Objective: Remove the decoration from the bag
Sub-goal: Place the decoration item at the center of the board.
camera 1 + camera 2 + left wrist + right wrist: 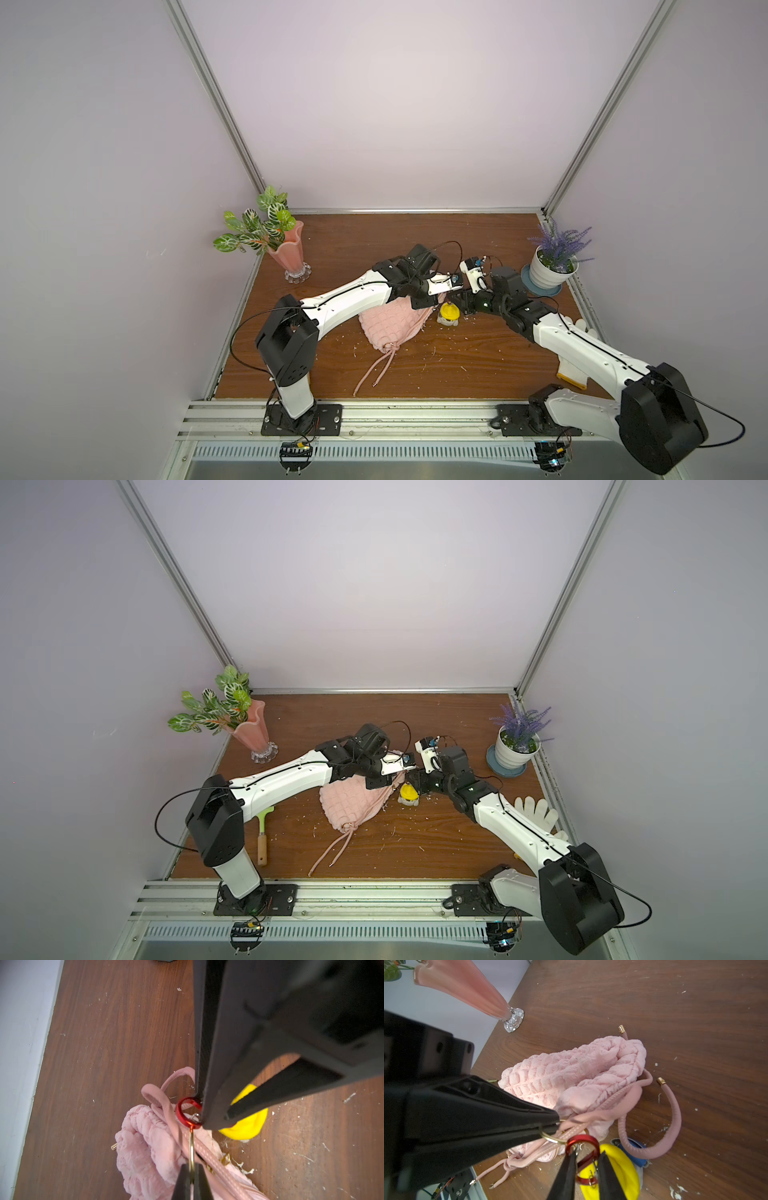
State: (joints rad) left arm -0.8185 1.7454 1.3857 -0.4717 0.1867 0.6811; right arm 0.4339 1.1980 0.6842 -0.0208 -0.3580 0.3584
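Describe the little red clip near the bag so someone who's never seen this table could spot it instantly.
Find the pale pink quilted bag in the middle of the wooden table. At its far end, right beside the yellow-hatted decoration, sits the red clip. It is the only shiny red piece there, a thicker band than the thin gold ring next to it.

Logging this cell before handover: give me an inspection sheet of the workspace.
Surface: wooden tabletop, littered with white flecks.
Job's things: pink quilted bag; plush decoration beside it, red clip linked to bag's gold ring.
Clutter: pink vase, lavender pot, white glove, green spatula.
Pincers: left pincer shut on gold ring; right pincer astride red clip, grip unclear.
Cables: black loops at left arm and right arm.
Surroundings: lilac walls, aluminium rails.
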